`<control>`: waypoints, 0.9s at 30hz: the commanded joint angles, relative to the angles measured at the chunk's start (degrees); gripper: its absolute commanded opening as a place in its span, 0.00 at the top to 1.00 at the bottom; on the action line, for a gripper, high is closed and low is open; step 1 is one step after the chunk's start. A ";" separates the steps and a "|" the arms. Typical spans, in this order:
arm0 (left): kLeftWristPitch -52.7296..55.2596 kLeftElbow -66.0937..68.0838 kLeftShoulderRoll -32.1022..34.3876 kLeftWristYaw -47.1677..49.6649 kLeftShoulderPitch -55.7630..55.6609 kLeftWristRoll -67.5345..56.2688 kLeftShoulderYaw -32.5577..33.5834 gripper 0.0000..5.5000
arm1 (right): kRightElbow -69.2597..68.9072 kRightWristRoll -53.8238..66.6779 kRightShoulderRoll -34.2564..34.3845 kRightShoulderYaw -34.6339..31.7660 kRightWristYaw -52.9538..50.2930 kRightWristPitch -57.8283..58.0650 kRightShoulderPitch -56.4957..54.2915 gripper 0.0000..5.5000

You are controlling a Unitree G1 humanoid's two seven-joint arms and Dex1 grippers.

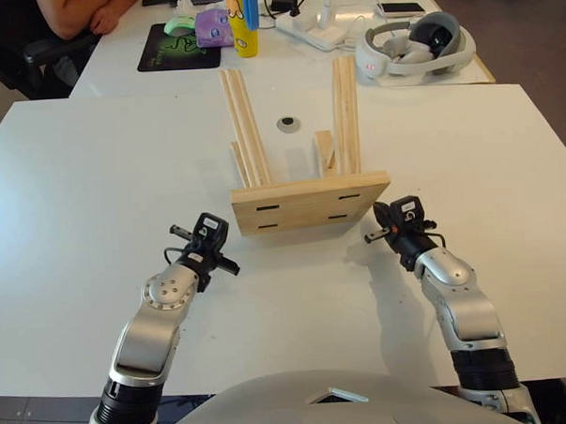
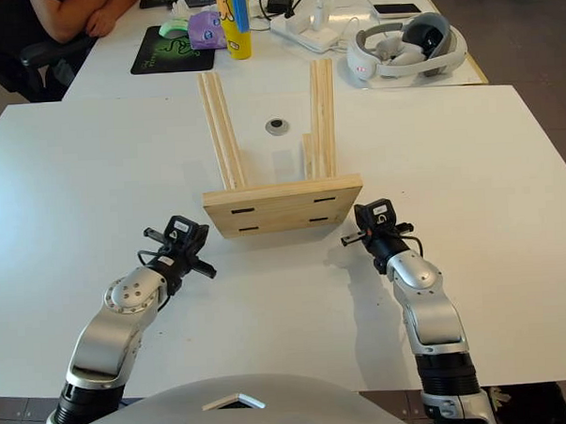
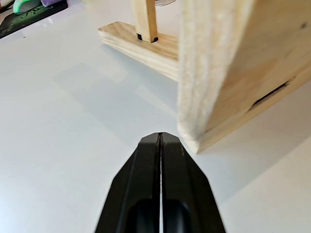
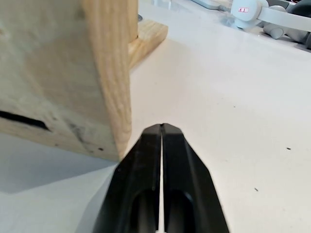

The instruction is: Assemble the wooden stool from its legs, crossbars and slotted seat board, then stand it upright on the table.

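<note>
The wooden stool lies on its side on the white table (image 1: 85, 192). Its slotted seat board (image 1: 311, 203) stands on edge and faces me. Two pairs of legs (image 1: 244, 124) (image 1: 345, 111) run away from me along the table, and a short crossbar (image 1: 325, 152) shows between them. My left gripper (image 1: 213, 226) is shut and empty, just off the board's lower left corner (image 3: 194, 141). My right gripper (image 1: 402, 209) is shut and empty too, close beside the board's right edge (image 4: 114, 87). In the wrist views both pairs of fingertips (image 3: 160, 138) (image 4: 162, 128) point past the board's edges without touching it.
A round grommet (image 1: 288, 123) sits in the table between the legs. On the far desk are a white headset (image 1: 415, 45), a power strip (image 1: 311, 28), a yellow bottle (image 1: 245, 21) and a dark mouse pad (image 1: 177, 48).
</note>
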 commanded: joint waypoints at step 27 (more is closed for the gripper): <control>-1.88 9.04 -1.83 0.35 -4.50 3.00 -2.11 1.00 | 10.51 -2.61 2.29 3.48 1.61 -3.73 -3.52 0.99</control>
